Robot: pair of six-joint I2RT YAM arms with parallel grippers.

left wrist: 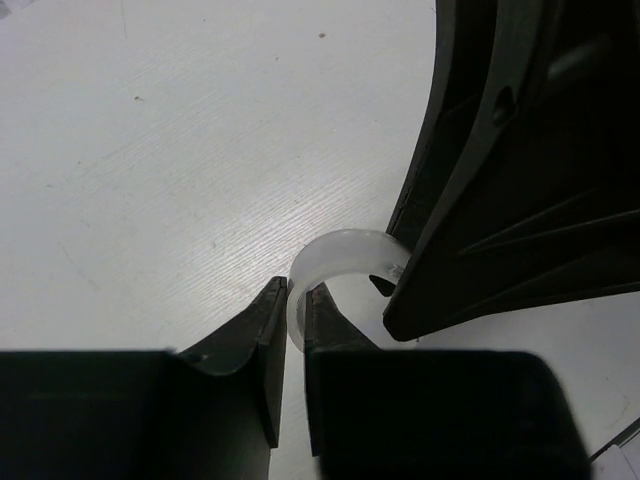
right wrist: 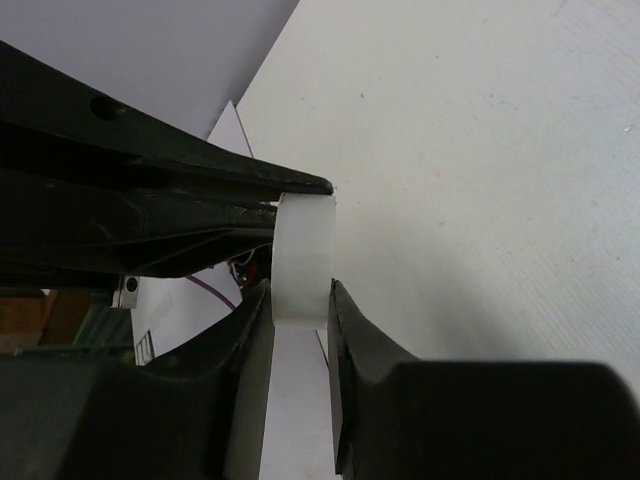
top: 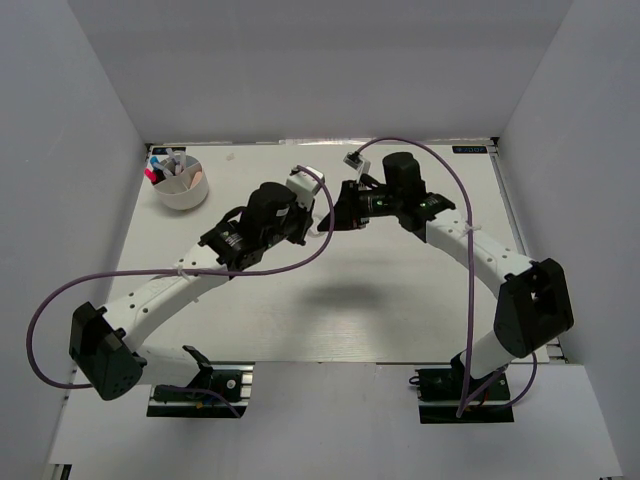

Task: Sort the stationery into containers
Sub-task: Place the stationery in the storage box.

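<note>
Tape ring (left wrist: 345, 245) pinched by left pincer (left wrist: 295, 312); right pincer (right wrist: 300, 298) clamped across it. Left release advised only once right grip is judged firm.

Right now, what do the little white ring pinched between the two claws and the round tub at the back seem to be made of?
The ring looks like smooth, milky, half-translucent plastic: light glows through its thin wall. Whether it is tape, I cannot tell. The tub looks like opaque white plastic, fairly matte, though too small here to be sure.
</note>
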